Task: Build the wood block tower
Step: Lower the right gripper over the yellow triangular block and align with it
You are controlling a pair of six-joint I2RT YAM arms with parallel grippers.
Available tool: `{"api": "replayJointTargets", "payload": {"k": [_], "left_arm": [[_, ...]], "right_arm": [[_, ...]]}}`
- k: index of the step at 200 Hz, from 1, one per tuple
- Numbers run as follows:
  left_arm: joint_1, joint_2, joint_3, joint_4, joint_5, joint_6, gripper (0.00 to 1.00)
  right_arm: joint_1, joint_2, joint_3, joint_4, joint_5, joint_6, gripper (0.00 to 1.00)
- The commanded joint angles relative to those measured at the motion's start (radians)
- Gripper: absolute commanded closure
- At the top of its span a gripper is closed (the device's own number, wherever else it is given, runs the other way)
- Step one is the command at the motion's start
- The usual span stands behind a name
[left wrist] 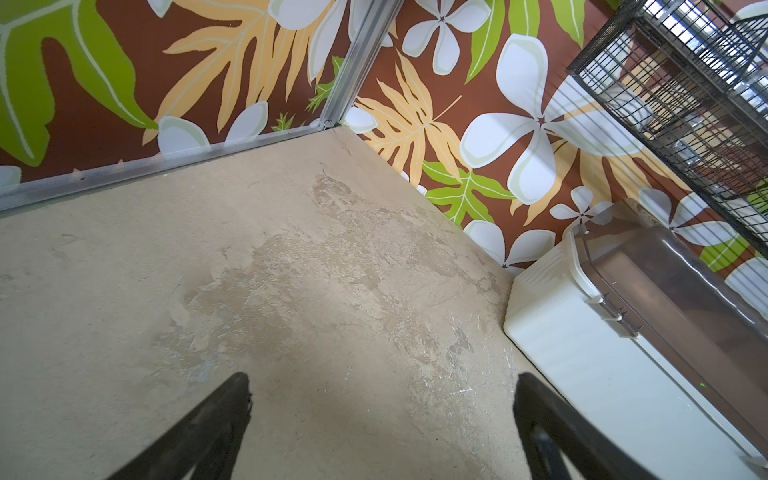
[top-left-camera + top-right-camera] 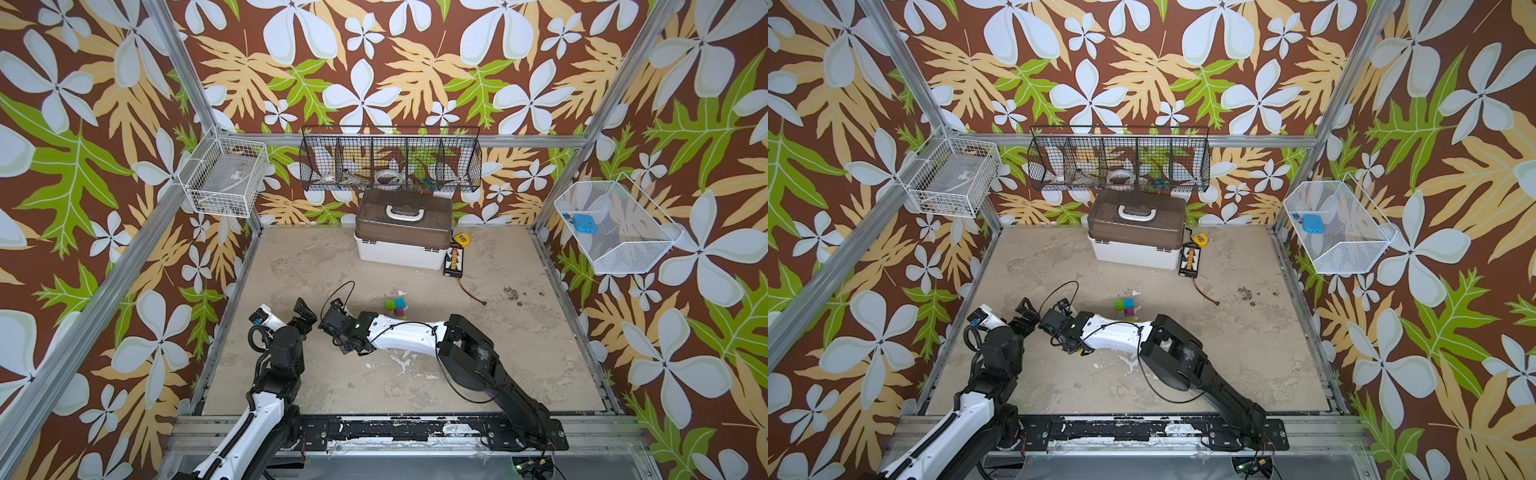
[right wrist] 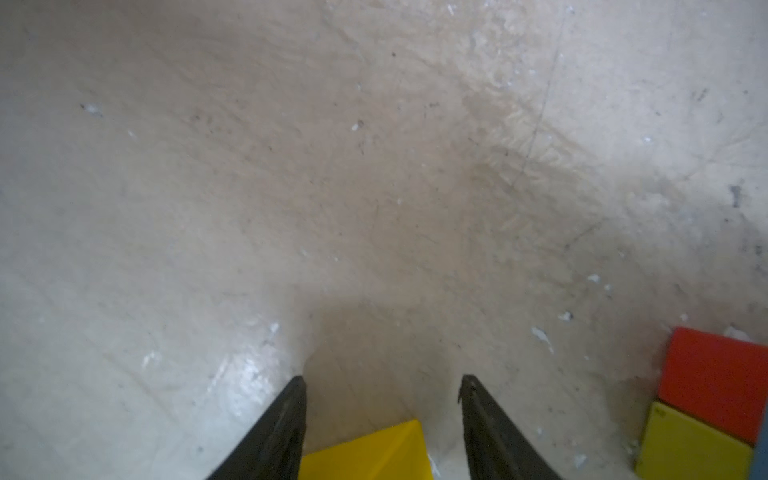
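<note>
Tower first: in both top views the small stack of painted wood blocks (image 2: 395, 308) (image 2: 1125, 306), green and teal cubes on top, stands mid-table. It's just behind the white forearm of the right arm (image 2: 409, 332), which reaches across toward the left side.

Left wrist view: the left gripper (image 1: 382, 378) has its fingers spread wide over bare beige tabletop (image 1: 291, 270) with nothing between them. The white plastic box with the brown lid (image 1: 582, 353) is off to one side.

Right wrist view: the right gripper (image 3: 383, 379) is partway apart, straddling a yellow wooden roof wedge (image 3: 365, 453). I see a gap at one finger, so it's not clamped. A red block (image 3: 715, 382) and a yellow block (image 3: 690, 446) touch each other nearby.

I'd say we're at the pick of the roof piece. Next I'd squeeze evenly, lift straight up, and cap the stack without clipping it.
</note>
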Motion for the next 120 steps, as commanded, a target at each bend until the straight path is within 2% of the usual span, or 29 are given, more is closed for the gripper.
{"api": "replayJointTargets", "payload": {"k": [1,82,120], "left_arm": [[0.002,0.000,-0.001,0.029,-0.001,0.007,0.00],[0.002,0.007,-0.001,0.039,0.012,0.010,0.00],[0.002,0.003,-0.002,0.040,0.016,0.010,0.00]], "right_arm": [[0.010,-0.044,-0.057,0.021,0.008,0.025,0.40],[0.048,-0.229,-0.331,0.076,0.046,0.091,0.42],[0.048,-0.238,-0.360,0.125,0.010,0.053,0.42]]}}
